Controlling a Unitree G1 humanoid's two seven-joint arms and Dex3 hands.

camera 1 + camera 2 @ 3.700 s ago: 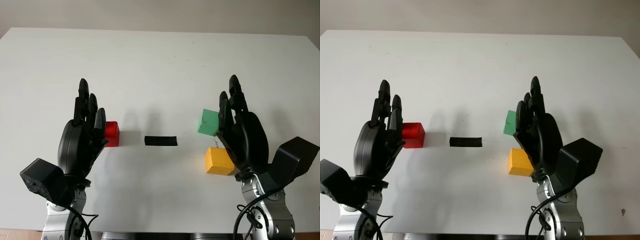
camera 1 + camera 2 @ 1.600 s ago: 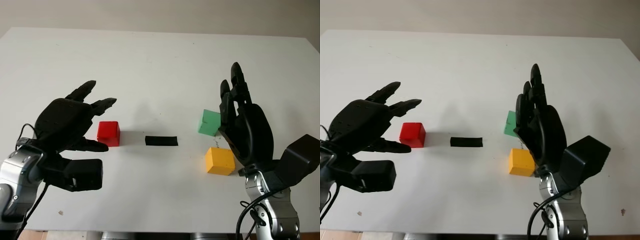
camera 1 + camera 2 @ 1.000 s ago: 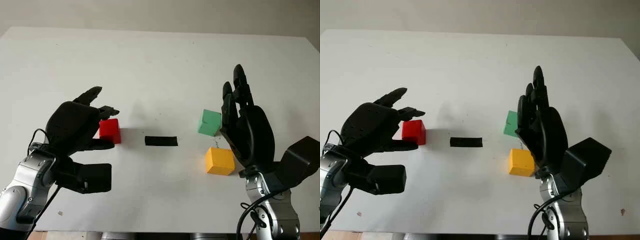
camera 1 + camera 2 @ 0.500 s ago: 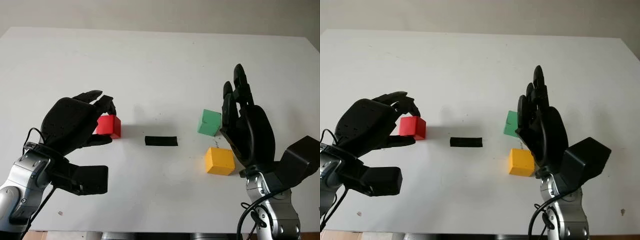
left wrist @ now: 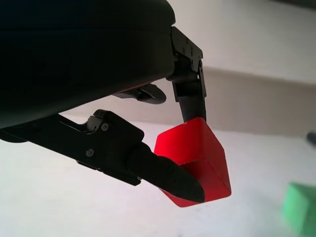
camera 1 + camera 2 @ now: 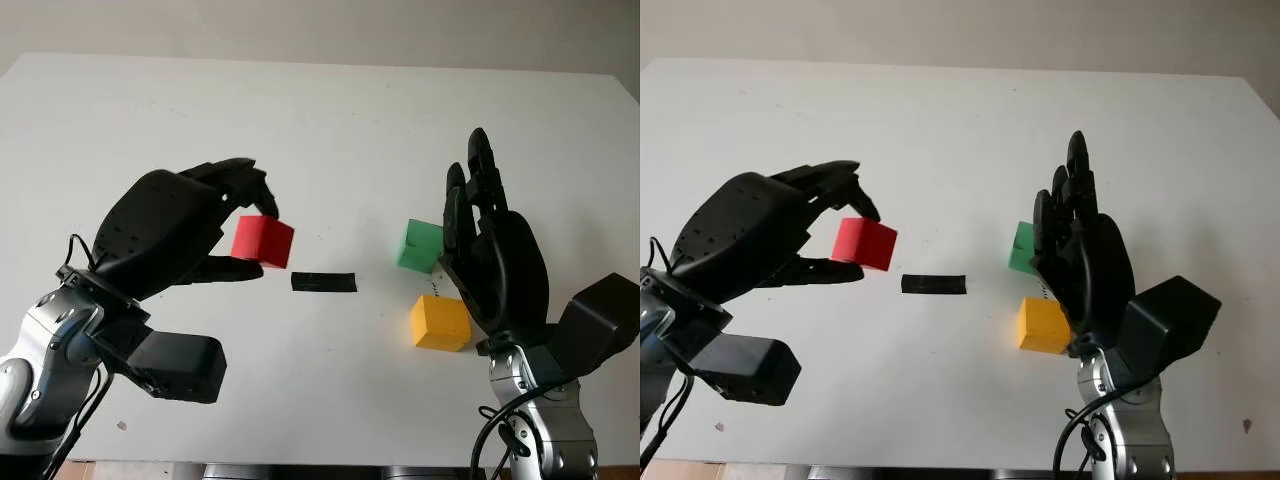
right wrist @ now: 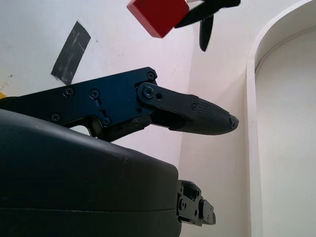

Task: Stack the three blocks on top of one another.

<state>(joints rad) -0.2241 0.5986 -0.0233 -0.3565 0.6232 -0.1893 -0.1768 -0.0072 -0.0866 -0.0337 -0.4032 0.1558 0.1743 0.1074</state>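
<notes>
My left hand (image 6: 190,235) pinches the red block (image 6: 263,241) between its fingertips (image 5: 175,180), and the block hangs clear of the white tabletop (image 6: 320,130), tilted so 1 corner points down. From the head camera the block sits at about 9 o'clock from the middle of the tabletop, just above and to the 10 o'clock side of the strip of black tape (image 6: 323,282) stuck flat on the surface. In the left wrist view, 1 finger presses the block's lower face and another comes down on its upper edge.

My right hand (image 6: 490,255) is open and holds nothing; it stands upright above the tabletop at about 3 o'clock, palm turned inward. The green block (image 6: 420,246) lies on the tabletop just beside that hand, partly hidden behind its fingers, at 3 o'clock from the tape. The yellow block (image 6: 439,322) lies at 6 o'clock from the green block, near it but apart, with 1 side tucked behind my right palm. Both of those blocks sit directly on the tabletop, well apart from the red block.
</notes>
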